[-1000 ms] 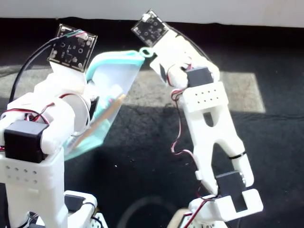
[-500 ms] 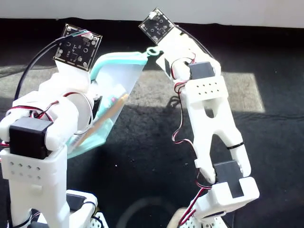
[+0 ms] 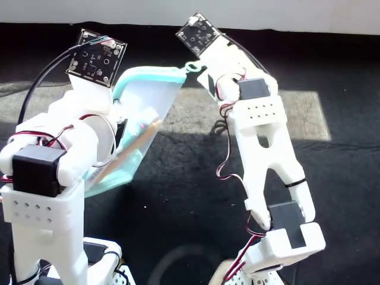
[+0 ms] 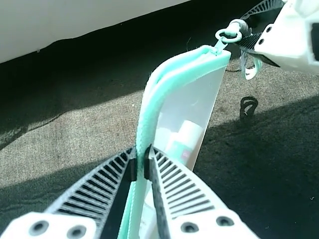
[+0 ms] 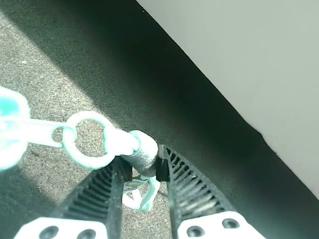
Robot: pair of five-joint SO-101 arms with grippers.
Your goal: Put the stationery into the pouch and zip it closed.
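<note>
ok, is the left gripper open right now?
No, the left gripper is shut on the teal edge of the pouch.

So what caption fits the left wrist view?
Jaws pinch the mint pouch by its rim; the other arm holds the zipper pull.

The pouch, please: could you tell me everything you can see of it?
The pouch is translucent white plastic with a mint-green zip band, seemingly zipped shut, held tilted above the table. The left gripper clamps its zip edge; the right gripper pinches the zip pull at the far corner. A pencil and a white item show through its wall.
</note>
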